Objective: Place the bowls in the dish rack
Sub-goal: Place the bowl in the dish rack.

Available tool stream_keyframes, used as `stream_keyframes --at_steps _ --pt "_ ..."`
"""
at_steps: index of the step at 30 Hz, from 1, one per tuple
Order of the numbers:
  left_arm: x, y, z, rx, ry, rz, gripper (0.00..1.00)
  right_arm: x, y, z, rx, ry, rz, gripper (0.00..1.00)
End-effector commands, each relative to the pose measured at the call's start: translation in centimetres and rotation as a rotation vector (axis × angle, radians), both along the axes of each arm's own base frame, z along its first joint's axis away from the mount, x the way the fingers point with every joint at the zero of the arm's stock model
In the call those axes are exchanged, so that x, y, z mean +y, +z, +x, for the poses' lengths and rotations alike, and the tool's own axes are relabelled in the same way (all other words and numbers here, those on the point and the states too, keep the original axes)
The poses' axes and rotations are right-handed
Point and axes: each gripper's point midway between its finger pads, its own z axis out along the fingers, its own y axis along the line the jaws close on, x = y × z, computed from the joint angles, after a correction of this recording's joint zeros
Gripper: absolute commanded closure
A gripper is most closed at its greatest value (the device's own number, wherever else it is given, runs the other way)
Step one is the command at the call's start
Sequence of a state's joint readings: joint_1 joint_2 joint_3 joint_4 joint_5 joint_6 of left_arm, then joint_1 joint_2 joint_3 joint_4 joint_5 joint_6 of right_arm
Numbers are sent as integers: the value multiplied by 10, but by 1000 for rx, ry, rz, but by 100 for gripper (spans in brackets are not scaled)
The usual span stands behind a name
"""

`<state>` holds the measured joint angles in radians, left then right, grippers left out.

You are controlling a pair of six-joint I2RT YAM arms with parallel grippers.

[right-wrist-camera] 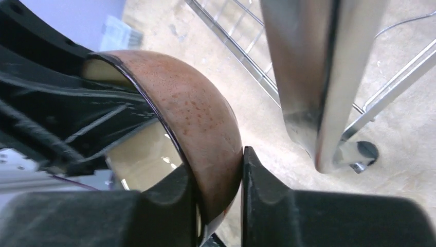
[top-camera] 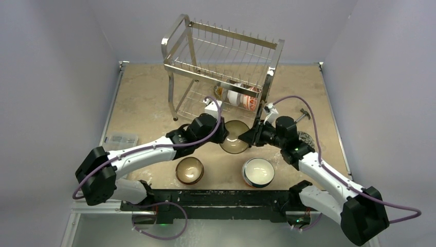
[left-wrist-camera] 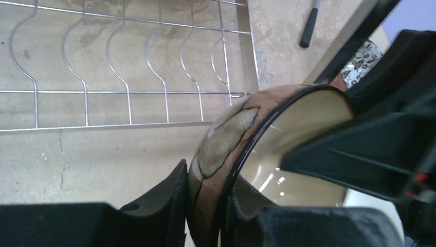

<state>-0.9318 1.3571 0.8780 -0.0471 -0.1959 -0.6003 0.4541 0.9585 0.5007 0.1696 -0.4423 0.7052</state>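
A brown bowl (top-camera: 234,138) with a cream inside hangs tilted above the table between both arms, in front of the dish rack (top-camera: 221,62). My left gripper (top-camera: 224,135) is shut on its left rim, one finger inside and one outside (left-wrist-camera: 205,206). On the opposite rim my right gripper (top-camera: 250,138) pinches the speckled brown wall (right-wrist-camera: 195,113), jaws tight on it (right-wrist-camera: 218,190). Several bowls (top-camera: 241,96) stand on edge in the rack's lower tier. A brown bowl (top-camera: 189,171) and a white-lined bowl (top-camera: 258,172) sit on the table near the arm bases.
The chrome rack leg (right-wrist-camera: 308,77) stands close to the right of my right fingers. The lower wire shelf (left-wrist-camera: 128,92) lies just beyond the held bowl. A patterned bowl (top-camera: 307,138) is half hidden behind the right arm. A clear box (top-camera: 121,139) lies left; a black-handled tool (top-camera: 304,113) lies right.
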Motion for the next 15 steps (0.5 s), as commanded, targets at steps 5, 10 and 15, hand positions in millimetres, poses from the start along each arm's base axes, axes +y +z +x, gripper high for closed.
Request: stream_keyframes --at_steps 5,10,15 --pt "-8 82 1 -79 3 -277 26 5 13 -5 -43 41 30 100" --pt "3 90 0 19 -88 -407 14 5 16 -7 -59 47 43 100" --pt "2 89 -28 155 -249 -542 7 8 23 -10 -91 75 73 100"
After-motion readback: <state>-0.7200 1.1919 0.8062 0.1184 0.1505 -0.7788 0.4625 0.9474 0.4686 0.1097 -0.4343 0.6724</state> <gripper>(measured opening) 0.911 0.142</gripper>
